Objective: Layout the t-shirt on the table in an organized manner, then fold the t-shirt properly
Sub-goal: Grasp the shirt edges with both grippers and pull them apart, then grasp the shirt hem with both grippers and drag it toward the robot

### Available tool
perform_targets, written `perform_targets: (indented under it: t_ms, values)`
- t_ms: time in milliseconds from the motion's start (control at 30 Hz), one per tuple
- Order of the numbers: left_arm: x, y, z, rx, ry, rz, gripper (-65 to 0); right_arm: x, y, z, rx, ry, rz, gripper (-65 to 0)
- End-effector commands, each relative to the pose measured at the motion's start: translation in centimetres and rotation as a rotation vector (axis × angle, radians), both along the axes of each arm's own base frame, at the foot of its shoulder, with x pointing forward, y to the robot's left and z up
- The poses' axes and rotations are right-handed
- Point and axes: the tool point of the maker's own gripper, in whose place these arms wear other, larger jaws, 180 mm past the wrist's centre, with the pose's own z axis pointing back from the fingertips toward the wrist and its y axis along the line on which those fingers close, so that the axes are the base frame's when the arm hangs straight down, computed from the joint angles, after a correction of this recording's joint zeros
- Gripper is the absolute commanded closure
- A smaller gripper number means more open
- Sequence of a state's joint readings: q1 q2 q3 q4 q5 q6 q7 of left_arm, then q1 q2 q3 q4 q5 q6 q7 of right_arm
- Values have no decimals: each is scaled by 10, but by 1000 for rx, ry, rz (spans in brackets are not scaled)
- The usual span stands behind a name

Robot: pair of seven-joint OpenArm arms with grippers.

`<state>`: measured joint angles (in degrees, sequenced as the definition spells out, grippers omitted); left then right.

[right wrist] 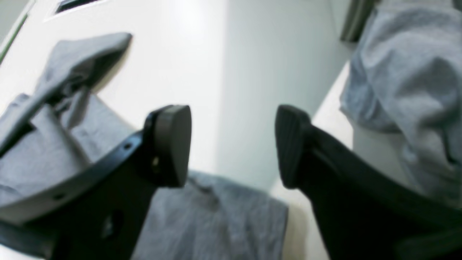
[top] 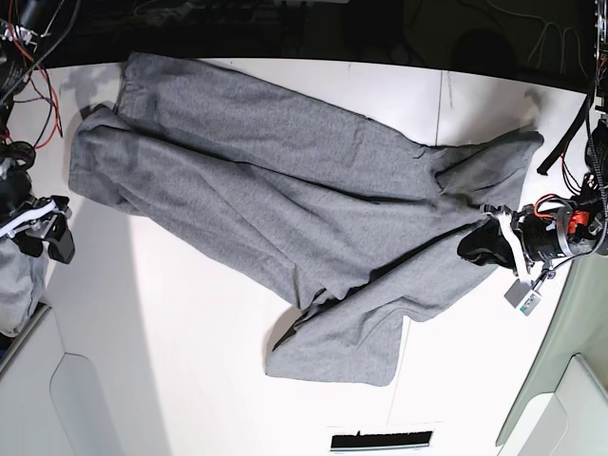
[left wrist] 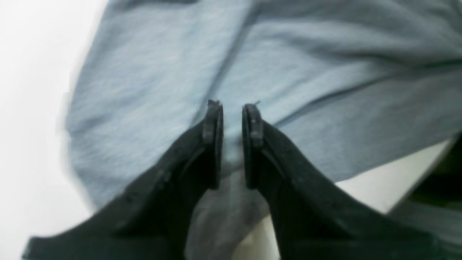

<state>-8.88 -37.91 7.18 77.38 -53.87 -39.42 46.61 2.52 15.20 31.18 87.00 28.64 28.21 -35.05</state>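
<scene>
T-shirt (top: 285,190): spread rumpled across the table (top: 171,361). Left gripper (left wrist: 232,108): above the shirt's edge, jaws slightly apart, holding nothing. Right gripper (right wrist: 232,144): wide apart, empty, beside the shirt.

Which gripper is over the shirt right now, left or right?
The left gripper, over the t-shirt at its edge. The right gripper sits off the cloth, jaws wide, above bare table.

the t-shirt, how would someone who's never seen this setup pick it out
Start from the white table that fills the base view. The t-shirt is the big heather-grey cloth spread diagonally across it, one sleeve pointing toward the near edge. Unlike the lighter cloth pile hanging off the table's side, it lies spread out and rumpled.
</scene>
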Motion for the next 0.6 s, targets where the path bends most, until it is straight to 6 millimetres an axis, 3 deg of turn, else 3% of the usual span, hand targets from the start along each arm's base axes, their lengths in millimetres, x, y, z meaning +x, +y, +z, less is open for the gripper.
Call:
perform_targets:
  t_ms: [0, 133, 233, 333, 567]
  values:
    - [6, -4, 16, -27, -45, -13, -126, 15, 1, 8, -5, -36, 11, -364]
    - [-10, -31, -3, -89, 3, -28, -113, 33, 44, -31, 44, 65, 146, -344]
    - [-30, -57, -26, -117, 61, -43, -49, 36, 82, -46, 45, 112, 263, -213]
    - [-49, -74, -50, -99, 109, -60, -13, 39, 118, -46, 27, 89, 362, -86]
    - [-80, -83, -72, -113, 171, -51, -13, 41, 206, -52, -97, 66, 588, -76]
